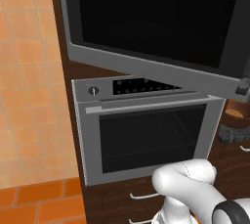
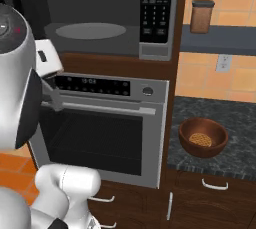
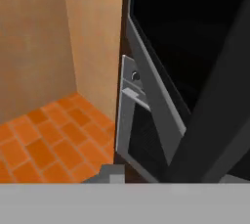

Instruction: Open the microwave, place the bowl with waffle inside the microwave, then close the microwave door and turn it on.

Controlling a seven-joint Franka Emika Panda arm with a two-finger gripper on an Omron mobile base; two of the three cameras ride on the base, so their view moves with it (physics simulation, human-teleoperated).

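The microwave door (image 1: 156, 22) stands swung open, at 12 o'clock above the oven (image 1: 146, 135). The bowl (image 2: 203, 137) with waffle (image 2: 200, 139) sits on the counter (image 2: 235, 123), at 3 o'clock from the oven. I cannot tell the gripper's state.

I see the grey-framed black glass microwave door (image 1: 161, 17), the silver mesh-windowed oven (image 2: 107, 128), a round dark brown bowl (image 2: 203, 137) holding a golden grid-patterned waffle (image 2: 200, 139), and orange floor tiles (image 3: 44, 145).

A kitchen: built-in microwave (image 2: 107, 15) above a silver oven (image 2: 102, 128), stone counter (image 2: 235, 118).
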